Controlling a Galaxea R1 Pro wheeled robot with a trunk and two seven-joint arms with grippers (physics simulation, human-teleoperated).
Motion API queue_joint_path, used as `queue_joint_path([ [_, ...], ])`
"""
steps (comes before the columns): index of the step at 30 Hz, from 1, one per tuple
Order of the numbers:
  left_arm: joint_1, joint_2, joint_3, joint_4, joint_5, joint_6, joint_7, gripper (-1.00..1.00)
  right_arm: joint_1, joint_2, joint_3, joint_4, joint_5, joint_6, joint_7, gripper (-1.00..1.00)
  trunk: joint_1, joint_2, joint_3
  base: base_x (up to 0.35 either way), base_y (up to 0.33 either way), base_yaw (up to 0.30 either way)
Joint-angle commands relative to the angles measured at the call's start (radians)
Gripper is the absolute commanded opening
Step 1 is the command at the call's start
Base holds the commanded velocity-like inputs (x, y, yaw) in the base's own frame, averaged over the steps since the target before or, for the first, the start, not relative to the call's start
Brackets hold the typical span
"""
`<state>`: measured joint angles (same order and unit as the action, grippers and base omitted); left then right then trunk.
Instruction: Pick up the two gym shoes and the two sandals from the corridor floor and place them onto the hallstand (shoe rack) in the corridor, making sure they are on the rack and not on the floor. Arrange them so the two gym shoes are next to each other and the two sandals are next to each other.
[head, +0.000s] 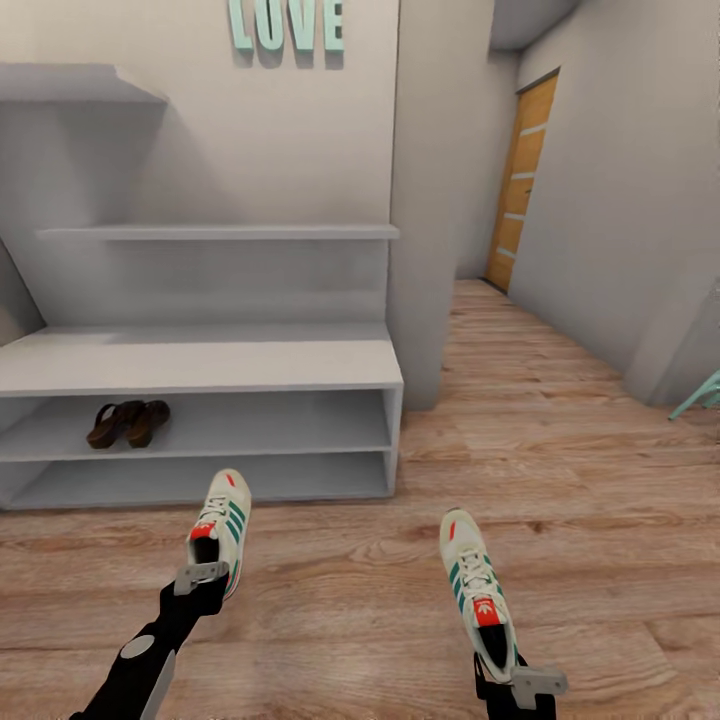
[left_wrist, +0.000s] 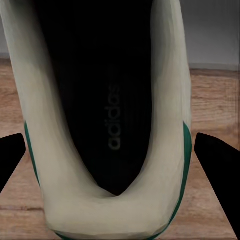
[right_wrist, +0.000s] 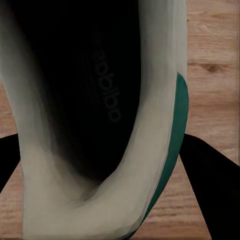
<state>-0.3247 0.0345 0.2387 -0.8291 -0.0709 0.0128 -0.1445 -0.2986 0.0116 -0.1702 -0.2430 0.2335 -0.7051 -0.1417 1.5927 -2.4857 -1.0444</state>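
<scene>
The hallstand is standing against the wall ahead, its bench top bare, and the two sandals are lying side by side on its upper open shelf. The corridor floor is stretching away to the right toward a wooden door.

The robot is carrying one gym shoe in each arm, toes pointing toward the rack. The left gripper is pinching the heel of the left gym shoe; in the left wrist view its dark fingers are sitting on either side of the heel collar. The right gripper is clamping the heel of the right gym shoe the same way.

Both shoes are probably clear of the floor. To do this step well, the robot should be keeping them level, bringing them together over one shelf, and setting them touching or just beside each other, away from the sandals, before spreading the fingers.
</scene>
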Motion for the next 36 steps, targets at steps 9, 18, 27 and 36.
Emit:
queue_joint_path([
  [9, 0.000, -0.001, 0.004, 0.006, -0.012, -0.066, 0.004, -1.00, -0.001, -0.011, -0.010, -0.001, 0.008, -0.002, -0.009, -1.00, 0.000, 0.000, -0.001, -0.070, -0.007, 0.000],
  [18, -0.013, -0.003, -0.001, 0.000, -0.024, 0.007, 0.011, -1.00, -0.001, -0.140, -0.163, -0.003, 0.004, 0.000, -0.014, -1.00, 0.000, 0.000, -0.001, -0.001, 0.000, 0.000],
  [27, -0.085, -0.006, -0.011, -0.067, -0.031, 0.298, 0.013, -1.00, -0.001, -0.256, -0.324, -0.006, 0.003, 0.002, -0.012, -1.00, 0.000, 0.000, -0.001, 0.000, 0.000, 0.000],
  [36, -0.221, -0.016, -0.048, -0.070, -0.079, 0.463, 0.014, -1.00, -0.001, -0.329, -0.348, -0.006, -0.004, 0.004, -0.013, -1.00, 0.000, 0.000, -0.001, 0.000, 0.000, 0.000],
])
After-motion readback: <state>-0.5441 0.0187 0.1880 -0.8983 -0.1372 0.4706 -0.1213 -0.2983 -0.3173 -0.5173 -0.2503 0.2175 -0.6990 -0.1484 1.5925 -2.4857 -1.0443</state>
